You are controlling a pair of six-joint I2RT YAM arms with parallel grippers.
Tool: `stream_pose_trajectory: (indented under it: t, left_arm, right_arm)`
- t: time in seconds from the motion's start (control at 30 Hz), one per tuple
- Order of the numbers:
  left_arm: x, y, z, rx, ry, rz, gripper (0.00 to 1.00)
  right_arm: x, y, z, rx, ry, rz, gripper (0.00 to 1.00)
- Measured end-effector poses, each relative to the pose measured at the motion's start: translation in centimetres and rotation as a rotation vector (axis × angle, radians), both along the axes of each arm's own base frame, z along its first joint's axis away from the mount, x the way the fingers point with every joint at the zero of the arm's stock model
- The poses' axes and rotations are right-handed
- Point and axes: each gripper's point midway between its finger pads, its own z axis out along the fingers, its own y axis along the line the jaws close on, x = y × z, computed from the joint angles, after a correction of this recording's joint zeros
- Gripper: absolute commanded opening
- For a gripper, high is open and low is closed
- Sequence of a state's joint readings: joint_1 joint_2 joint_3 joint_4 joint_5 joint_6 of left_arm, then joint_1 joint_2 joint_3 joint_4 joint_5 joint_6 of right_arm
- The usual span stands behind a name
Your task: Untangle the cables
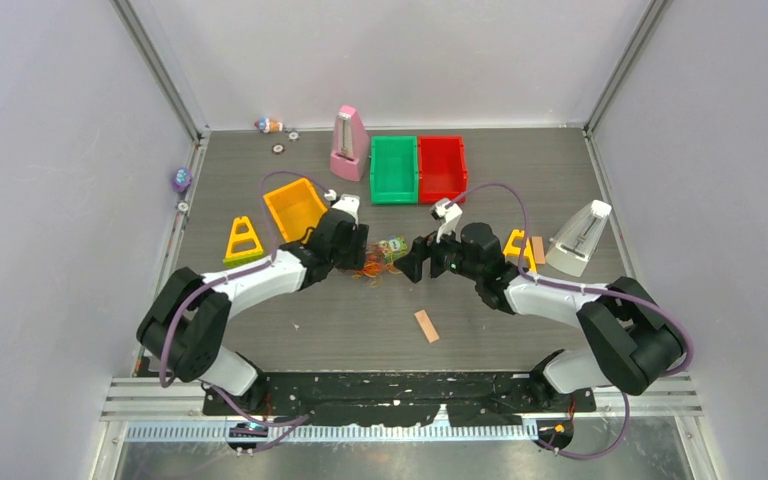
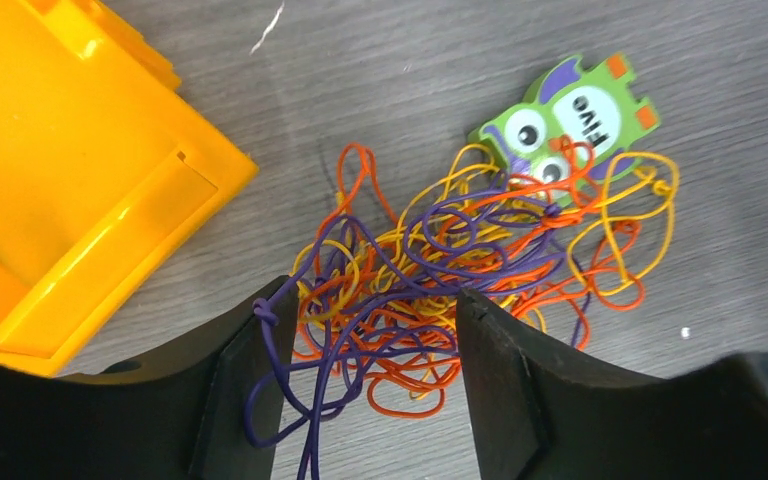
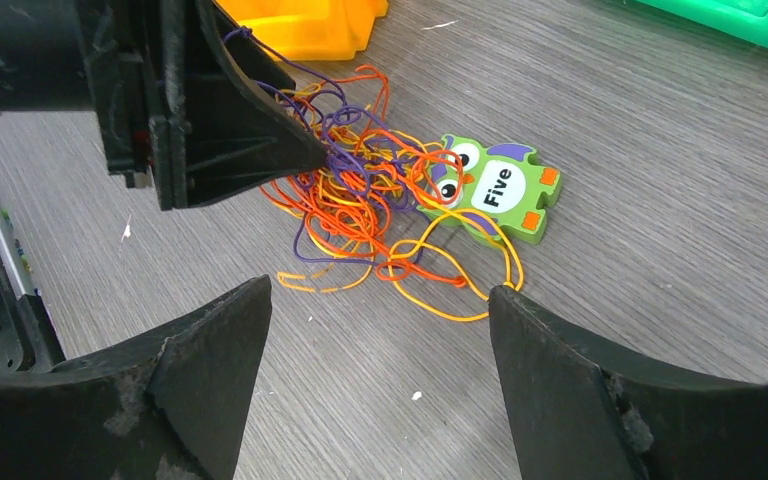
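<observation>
One tangle of cables (image 2: 430,270), three colours, one owl tile (image 2: 570,120), left gripper (image 2: 370,300) parted, right gripper (image 3: 378,295) wide.

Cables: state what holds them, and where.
Nothing grips them: left end effector open astride the cables, a purple strand draped over one finger; right end effector open, empty.
</observation>
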State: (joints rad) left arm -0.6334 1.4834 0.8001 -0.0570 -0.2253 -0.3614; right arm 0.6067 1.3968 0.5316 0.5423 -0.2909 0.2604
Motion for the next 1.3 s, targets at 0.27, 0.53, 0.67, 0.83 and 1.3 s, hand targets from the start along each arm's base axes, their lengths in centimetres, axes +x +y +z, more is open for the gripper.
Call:
stream_pose_trajectory:
  t: [0.27,0.53,0.67,0.83,1.3]
  left_arm:
    - [-0.2,0.0,-2.9,0.068,0.134,0.010,0.00]
    - [-1.3,-1.9,-2.4,-0.020,0.134,-0.122,0.00]
    - [-2.9,-2.5,-1.2,-0.098,0.093,-0.200,0.00]
    - [-3.5,-3.9,0.6,-0.191,0.022,-0.286,0.00]
    - [-5.0,-4.3,4.0,-0.335,-0.160,-0.357,0.55]
  right_arm:
    - [0.6,0.7,-0.1,-0.003,0.013,0.015,0.83]
    - [-0.1,1.1,-0.3,0.003,0.030,0.059,0.83]
    - [-0.5,2.0,-0.4,0.012,0.045,0.107,0.83]
    - [-0.7,3.3,-1.0,-0.002,0.077,0.159,0.85]
    - [-2.2,5.4,-1.6,-0.025,0.106,0.279,0.05]
